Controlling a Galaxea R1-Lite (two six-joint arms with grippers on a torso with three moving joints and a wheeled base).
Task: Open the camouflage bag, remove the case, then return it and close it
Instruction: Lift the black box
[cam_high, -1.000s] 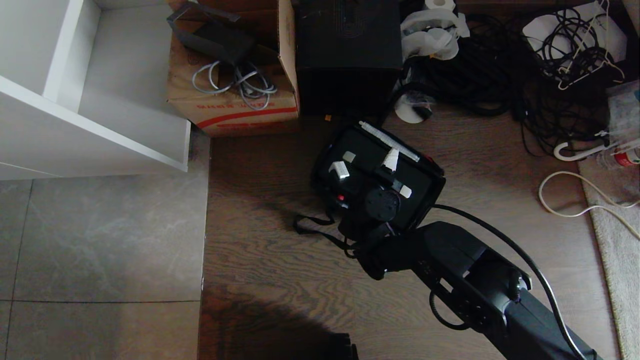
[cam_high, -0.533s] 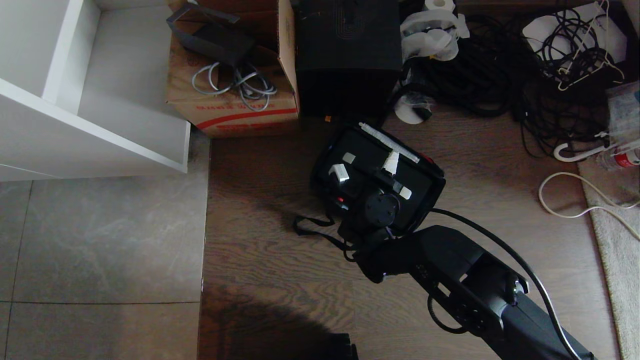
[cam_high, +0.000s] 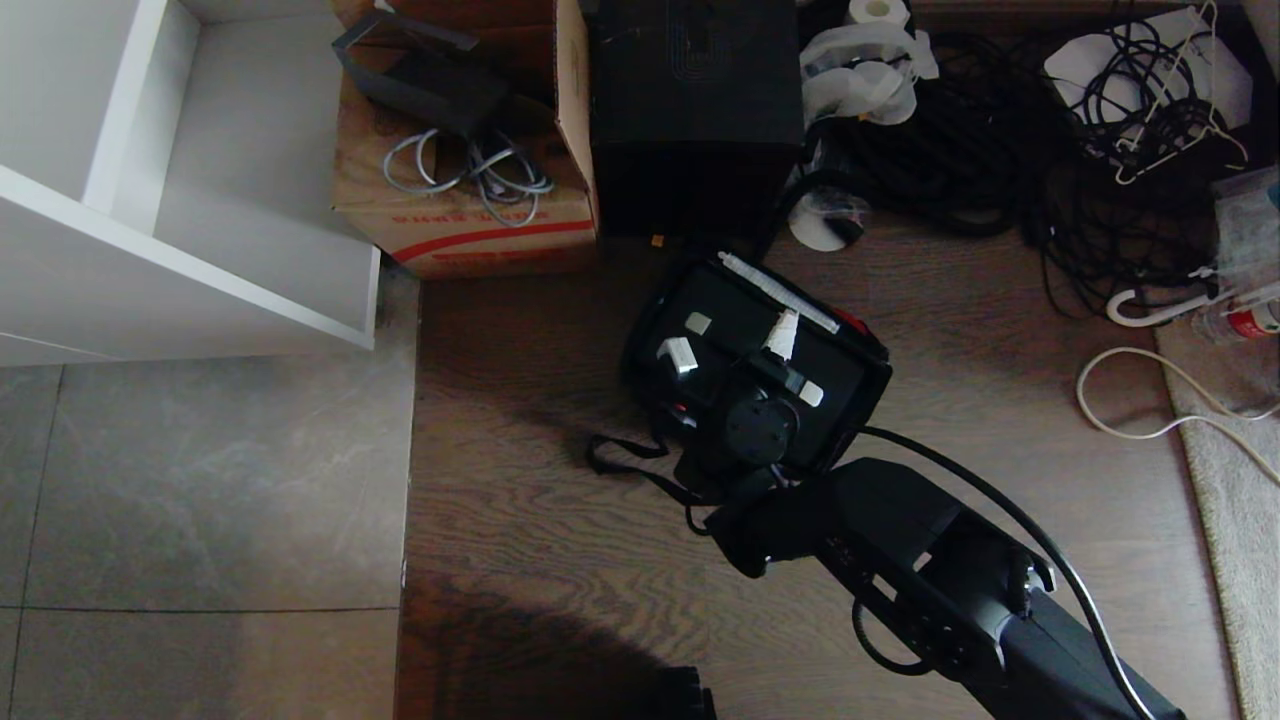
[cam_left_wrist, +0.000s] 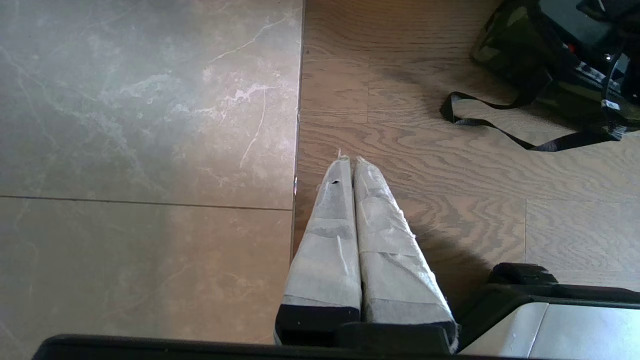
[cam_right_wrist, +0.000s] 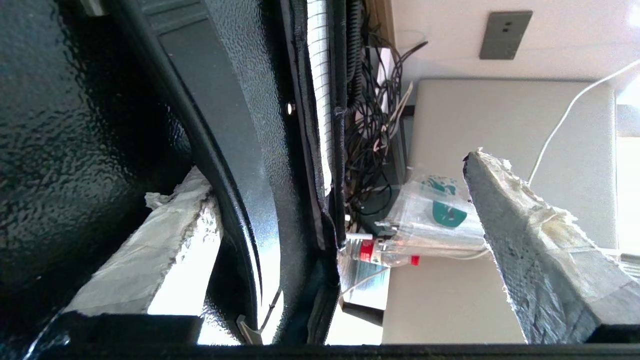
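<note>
Comparing this moment with the second before it, little has altered. The right gripper (cam_right_wrist: 335, 165) still sits low over the bag (cam_high: 640, 352), and its arm has only crept a shade toward the strap (cam_high: 622, 462). Neither the bag nor the case (cam_high: 730, 318) has shifted on the wooden floor (cam_high: 520, 520).

Bag: stands open just in front of the black box (cam_high: 695, 110). A sliver of red lining (cam_high: 851, 322) shows at its far rim.

Case: seated inside the bag, top face up.

Right claw: jaws spread wide, gripping nothing. One finger (cam_right_wrist: 150, 250) lies against the case's arched handle (cam_right_wrist: 220, 150); the other is out in free air beyond the bag's zip edge.

Left gripper (cam_left_wrist: 350, 161): parked above the floor, fingers pressed together, empty.

Assessment: no lift is under way. The pictures do not settle whether the case awaits removal or is already returned. The lid is not yet closed.
</note>
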